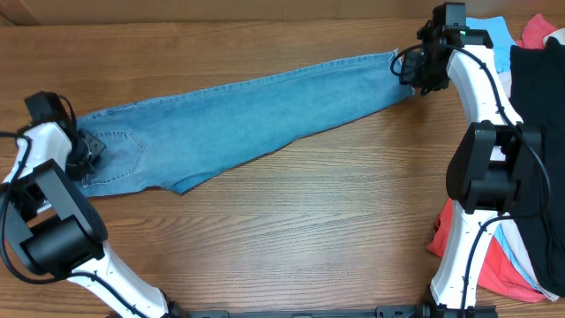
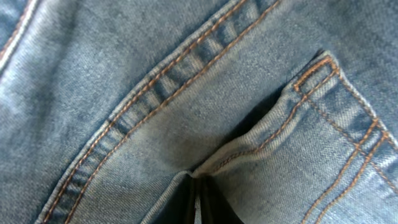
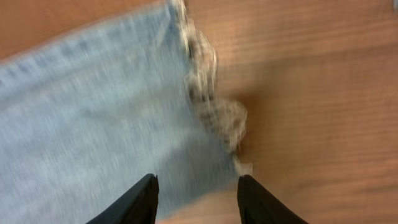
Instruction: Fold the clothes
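Firmly, left end effector (image 2: pixel 198 191) pinches the jeans (image 1: pixel 247 115) — right end effector (image 3: pixel 198 186) gapes over the hem (image 3: pixel 208 102).

An evenly lit brown wood-grain table (image 1: pixel 300 230) fills the view, other garments (image 1: pixel 540 97) heaped at right.

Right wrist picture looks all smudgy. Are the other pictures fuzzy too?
Right wrist view: yes, blurred, the frayed hem of the light blue denim jeans smeared. Left wrist view: sharp, orange stitching crisp, a dark shadow under the pocket fold. Overhead view: clear and evenly lit.
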{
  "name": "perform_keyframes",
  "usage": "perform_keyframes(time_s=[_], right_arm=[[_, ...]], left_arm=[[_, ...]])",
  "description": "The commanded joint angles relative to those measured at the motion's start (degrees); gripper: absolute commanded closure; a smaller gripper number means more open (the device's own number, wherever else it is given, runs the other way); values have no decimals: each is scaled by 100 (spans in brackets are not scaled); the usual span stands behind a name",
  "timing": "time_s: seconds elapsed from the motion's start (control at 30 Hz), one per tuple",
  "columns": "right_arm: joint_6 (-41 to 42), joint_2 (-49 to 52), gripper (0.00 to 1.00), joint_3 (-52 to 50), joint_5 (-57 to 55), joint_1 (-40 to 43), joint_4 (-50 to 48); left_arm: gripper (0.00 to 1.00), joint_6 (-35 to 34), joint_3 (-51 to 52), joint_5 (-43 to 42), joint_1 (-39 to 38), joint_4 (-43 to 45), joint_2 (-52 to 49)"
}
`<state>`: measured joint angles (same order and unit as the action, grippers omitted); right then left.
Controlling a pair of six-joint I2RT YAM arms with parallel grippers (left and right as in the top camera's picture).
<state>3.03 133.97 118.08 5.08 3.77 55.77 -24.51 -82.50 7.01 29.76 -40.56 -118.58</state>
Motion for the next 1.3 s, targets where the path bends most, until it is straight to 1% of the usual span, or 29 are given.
perform_keyframes(time_s=[0.0,0.07,0.13,0.17,0.27,0.4,0.6,0.87,0.9,1.0,1.13,1.17,1.27], right_arm=[[22,-313,60,166,-28,48,-437],[22,-286,66,162,-22,48,-632],[26,-208,66,160,17,48,-813],[24,-160,66,153,33,48,-898],[22,7,62,151,48,48,-1237],[24,254,62,151,57,48,-1751],[24,616,62,151,122,48,-1923],[22,933,62,151,319,48,-2094],[22,960,63,151,319,44,-2127],[22,1051,71,151,310,42,-2190],[24,1054,76,153,264,42,-2317],[24,1047,78,160,264,42,-2352],[24,1036,96,164,267,44,-2347]], left_arm=[[89,271,-723,-857,20,-468,-55],[88,271,-977,-1349,-9,-824,-42],[89,271,-1141,-1810,-61,-1178,-42],[89,271,-1143,-1884,-98,-1259,-42],[89,352,-1130,-1784,-264,-1504,-61],[90,437,-1130,-1523,-570,-1698,-68],[91,437,-1130,-1296,-879,-1679,-68],[90,437,-1130,-1292,-933,-1644,-66],[90,437,-1130,-1290,-933,-1644,-68],[90,437,-1130,-1290,-933,-1641,-68],[90,437,-1130,-1274,-933,-1641,-68],[90,439,-1128,-1270,-933,-1641,-68],[90,439,-1130,-1235,-933,-1641,-68]])
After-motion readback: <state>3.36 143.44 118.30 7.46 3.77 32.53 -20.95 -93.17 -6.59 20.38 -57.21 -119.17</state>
